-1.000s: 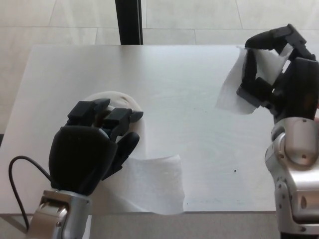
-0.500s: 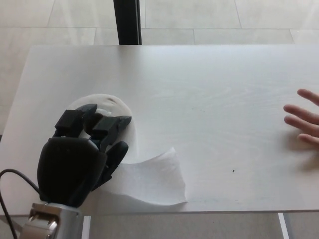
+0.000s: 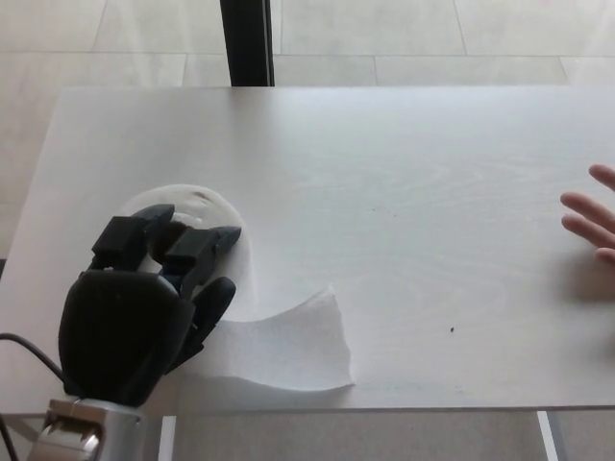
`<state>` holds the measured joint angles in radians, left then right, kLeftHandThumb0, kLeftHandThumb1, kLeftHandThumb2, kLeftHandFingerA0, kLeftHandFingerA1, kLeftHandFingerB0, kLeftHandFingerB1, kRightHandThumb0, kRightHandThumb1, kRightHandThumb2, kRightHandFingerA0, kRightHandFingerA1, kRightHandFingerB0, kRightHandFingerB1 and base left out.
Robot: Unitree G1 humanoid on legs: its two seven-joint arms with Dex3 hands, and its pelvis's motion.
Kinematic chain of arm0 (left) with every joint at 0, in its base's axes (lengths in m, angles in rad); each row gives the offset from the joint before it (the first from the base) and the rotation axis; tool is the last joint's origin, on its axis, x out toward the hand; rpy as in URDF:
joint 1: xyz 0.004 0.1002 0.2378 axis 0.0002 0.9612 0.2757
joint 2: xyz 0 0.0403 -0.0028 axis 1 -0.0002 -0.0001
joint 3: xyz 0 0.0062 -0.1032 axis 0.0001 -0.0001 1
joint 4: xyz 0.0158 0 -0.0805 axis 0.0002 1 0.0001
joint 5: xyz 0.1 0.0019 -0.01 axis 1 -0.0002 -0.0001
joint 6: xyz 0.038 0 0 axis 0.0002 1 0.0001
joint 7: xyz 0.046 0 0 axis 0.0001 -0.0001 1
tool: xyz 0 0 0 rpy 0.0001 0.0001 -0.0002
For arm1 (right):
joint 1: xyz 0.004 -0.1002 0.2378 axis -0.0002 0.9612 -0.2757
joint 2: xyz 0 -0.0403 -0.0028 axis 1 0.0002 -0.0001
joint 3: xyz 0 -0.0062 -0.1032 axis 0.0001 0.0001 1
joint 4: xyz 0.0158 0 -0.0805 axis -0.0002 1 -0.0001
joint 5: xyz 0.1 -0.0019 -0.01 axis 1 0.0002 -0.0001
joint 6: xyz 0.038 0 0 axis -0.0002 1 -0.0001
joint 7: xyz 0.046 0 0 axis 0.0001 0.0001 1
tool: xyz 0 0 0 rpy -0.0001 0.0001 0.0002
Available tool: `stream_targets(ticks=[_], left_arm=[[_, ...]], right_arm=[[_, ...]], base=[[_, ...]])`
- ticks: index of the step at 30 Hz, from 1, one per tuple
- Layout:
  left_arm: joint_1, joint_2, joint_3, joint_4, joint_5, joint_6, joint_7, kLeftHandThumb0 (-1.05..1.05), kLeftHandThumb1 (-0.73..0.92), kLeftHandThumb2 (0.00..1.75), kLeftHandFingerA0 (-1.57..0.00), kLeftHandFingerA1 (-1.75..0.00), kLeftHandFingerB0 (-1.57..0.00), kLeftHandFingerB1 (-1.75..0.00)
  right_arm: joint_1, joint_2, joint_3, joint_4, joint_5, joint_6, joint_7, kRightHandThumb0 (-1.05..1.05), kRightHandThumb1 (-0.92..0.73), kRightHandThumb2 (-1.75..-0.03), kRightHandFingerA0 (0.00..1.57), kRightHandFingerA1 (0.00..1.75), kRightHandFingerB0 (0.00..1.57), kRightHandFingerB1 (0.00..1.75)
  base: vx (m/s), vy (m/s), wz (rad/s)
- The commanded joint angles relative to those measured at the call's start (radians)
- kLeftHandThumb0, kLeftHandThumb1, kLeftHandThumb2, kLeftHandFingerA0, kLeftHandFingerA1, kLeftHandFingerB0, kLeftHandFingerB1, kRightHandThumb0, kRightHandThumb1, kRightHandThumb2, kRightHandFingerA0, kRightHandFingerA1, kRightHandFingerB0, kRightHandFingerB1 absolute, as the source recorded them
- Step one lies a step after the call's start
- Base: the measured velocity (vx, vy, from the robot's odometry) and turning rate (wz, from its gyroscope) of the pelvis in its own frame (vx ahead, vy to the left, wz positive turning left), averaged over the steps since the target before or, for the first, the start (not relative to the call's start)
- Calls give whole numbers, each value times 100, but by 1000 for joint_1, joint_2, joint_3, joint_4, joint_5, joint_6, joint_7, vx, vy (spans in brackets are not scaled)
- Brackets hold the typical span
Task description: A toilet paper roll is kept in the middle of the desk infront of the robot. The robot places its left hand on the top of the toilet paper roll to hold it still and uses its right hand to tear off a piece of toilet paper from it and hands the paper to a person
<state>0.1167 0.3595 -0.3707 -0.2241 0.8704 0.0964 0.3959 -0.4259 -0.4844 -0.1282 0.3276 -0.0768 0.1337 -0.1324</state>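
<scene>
On the near left part of a pale wooden desk [image 3: 384, 192], the robot's black left hand [image 3: 135, 307] rests on top of a white toilet paper roll [image 3: 207, 206], which stands on its end and shows only as a curved white rim past the fingertips. The hand's fingers [image 3: 197, 252] are bent down over the roll's top, pressing on it rather than wrapping round it, and the thumb lies against the roll's right side. A loose sheet of toilet paper [image 3: 283, 346] trails from the roll toward the desk's near edge, with its free end curling up. At the bottom left, the silver wrist [image 3: 82, 432] of the left arm enters the picture, with a thin black cable [image 3: 24, 346] curving beside it. At the far right edge, well apart from the roll, a person's hand [image 3: 594, 223] reaches in over the desk, with only the spread fingers showing. The robot's right hand is out of sight. Beyond the desk's far edge stands a dark upright post [image 3: 248, 43] on a light tiled floor [image 3: 432, 38].
</scene>
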Motion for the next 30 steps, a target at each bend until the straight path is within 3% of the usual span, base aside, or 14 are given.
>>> stream_targets(ticks=[1, 4, 13, 15, 17, 18, 19, 20, 22, 23, 24, 25, 26, 30], left_arm=[[105, 72, 23, 67, -5, -10, -75, -46, 85, 65, -28, -63, -52, -45], [112, 77, 26, 63, -4, -9, -77, -47, 87, 66, -27, -63, -52, -44], [131, 73, 33, 66, -2, -1, -70, -46, 85, 65, -29, -64, -53, -44], [135, 74, 34, 64, -3, 2, -75, -46, 86, 65, -29, -63, -53, -44], [135, 72, 37, 69, -15, -14, -62, -46, 86, 65, -28, -64, -53, -45], [138, 72, 38, 69, -15, -16, -62, -46, 86, 65, -28, -64, -53, -45], [138, 73, 38, 74, -12, -21, -58, -46, 86, 65, -28, -65, -53, -45], [138, 72, 39, 74, -11, -20, -61, -46, 86, 65, -28, -63, -53, -44], [140, 73, 40, 76, -9, -26, -63, -46, 87, 66, -28, -62, -53, -44], [141, 72, 41, 77, -8, -27, -64, -46, 86, 65, -29, -62, -54, -44], [143, 71, 43, 77, -7, -29, -62, -46, 86, 65, -29, -62, -54, -44], [143, 69, 43, 81, -7, -32, -60, -46, 86, 65, -29, -62, -54, -44], [143, 67, 44, 82, -7, -33, -60, -46, 85, 65, -29, -62, -55, -44], [145, 63, 44, 80, -3, -29, -71, -46, 86, 65, -28, -62, -54, -44]], right_arm=[[36, -190, 260, 267, -362, -358, -83, -17, -64, -82, 82, 175, 68, 149], [10, -201, 310, 316, -387, -353, -116, -22, -72, -67, 86, 174, 71, 135], [-45, -211, 398, 454, -409, -377, -221, -23, -74, -61, 81, 172, 61, 148], [-55, -209, 406, 462, -397, -355, -196, -27, -71, -61, 74, 165, 71, 120], [-74, -221, 432, 486, -407, -357, -169, -34, -57, -89, 88, 122, 79, 86], [-76, -223, 438, 492, -408, -361, -169, -34, -57, -89, 88, 122, 79, 86], [-87, -232, 457, 504, -419, -365, -152, -24, -75, -63, 76, 128, 81, 76], [-94, -236, 465, 515, -421, -376, -149, -24, -75, -62, 80, 108, 82, 63], [-114, -238, 496, 553, -444, -365, -159, -30, -67, -60, 53, 56, 50, 37], [-124, -243, 520, 564, -470, -354, -165, -39, -67, -60, 28, 45, 36, 32], [-133, -247, 542, 573, -494, -344, -171, -39, -67, -60, 28, 45, 36, 32], [-144, -246, 563, 581, -514, -319, -167, -57, -48, -84, 0, 21, 9, 39], [-152, -246, 579, 585, -526, -300, -167, -60, -66, -60, 0, 4, 11, 28], [-157, -245, 600, 572, -543, -272, -180, -74, -58, -76, 0, 0, 5, 22]], base=[[0, 0, 0], [0, 0, 0], [0, 0, 0], [0, 0, 0], [0, 0, 0], [0, 0, 0], [0, 0, 0], [0, 0, 0], [0, 0, 0], [0, 0, 0], [0, 0, 0], [0, 0, 0], [0, 0, 0], [0, 0, 0]])
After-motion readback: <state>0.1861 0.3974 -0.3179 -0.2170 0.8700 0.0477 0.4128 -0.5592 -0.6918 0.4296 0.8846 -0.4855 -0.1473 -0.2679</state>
